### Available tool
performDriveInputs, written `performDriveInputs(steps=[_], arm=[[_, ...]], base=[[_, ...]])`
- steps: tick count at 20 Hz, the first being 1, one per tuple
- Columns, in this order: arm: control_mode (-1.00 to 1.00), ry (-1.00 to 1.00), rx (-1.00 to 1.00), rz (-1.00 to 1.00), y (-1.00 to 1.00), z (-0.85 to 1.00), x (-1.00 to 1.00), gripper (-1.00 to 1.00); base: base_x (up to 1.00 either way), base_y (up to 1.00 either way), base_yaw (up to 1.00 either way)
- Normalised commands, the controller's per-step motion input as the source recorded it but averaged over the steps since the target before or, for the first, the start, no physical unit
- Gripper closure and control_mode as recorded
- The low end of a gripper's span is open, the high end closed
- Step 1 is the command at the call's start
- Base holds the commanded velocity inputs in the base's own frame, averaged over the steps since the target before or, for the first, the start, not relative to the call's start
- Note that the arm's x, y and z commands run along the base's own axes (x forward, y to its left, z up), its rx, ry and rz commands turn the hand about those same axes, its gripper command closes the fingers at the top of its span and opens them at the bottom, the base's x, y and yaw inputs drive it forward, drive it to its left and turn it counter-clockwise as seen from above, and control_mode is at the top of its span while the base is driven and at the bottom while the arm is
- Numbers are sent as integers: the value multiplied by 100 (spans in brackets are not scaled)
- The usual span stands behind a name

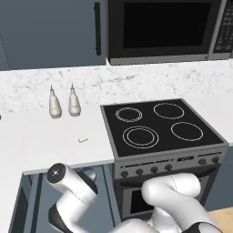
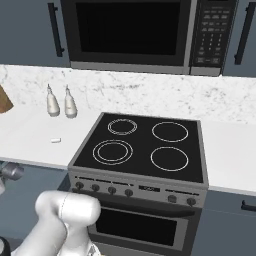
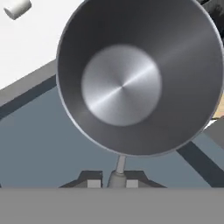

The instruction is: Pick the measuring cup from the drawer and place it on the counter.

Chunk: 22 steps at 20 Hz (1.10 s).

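Note:
The measuring cup (image 3: 140, 74), a grey metal bowl on a thin handle, hangs close in front of the hand camera, its open top facing me. My gripper (image 3: 113, 181) is shut on the handle, one fingertip (image 3: 91, 181) on each side of it. Below the cup lies the blue-grey inside of the open drawer (image 3: 43, 144). The white counter (image 3: 26, 43) shows at the upper left. From the base, the cup (image 2: 11, 171) sits just under the counter edge (image 2: 30, 157), and part of the cup (image 1: 89, 174) peeks out behind my wrist above the drawer (image 1: 20, 202).
A tiny white block (image 1: 83, 139) lies on the counter (image 1: 41, 145) near its front. Two shaker bottles (image 1: 54, 103) (image 1: 74, 102) stand at the back wall. The black stovetop (image 1: 159, 125) with the oven below is right of the drawer. A microwave (image 2: 130, 32) hangs above.

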Motion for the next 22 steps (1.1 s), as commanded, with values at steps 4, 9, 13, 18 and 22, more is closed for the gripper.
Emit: performDriveInputs(steps=[4, 9, 13, 18, 22], arm=[[-100, -19, 7, 0, 28, 100, 16, 100], [-100, -7, 4, 0, 22, 100, 30, 100], [-100, 14, 5, 0, 13, 93, 95, 100], [-100, 37, 0, -1, 14, 31, 100, 100], [-100, 13, -1, 0, 11, -30, 47, 100]], base=[[0, 0, 0], [0, 0, 0], [0, 0, 0], [0, 0, 0], [0, 0, 0]])
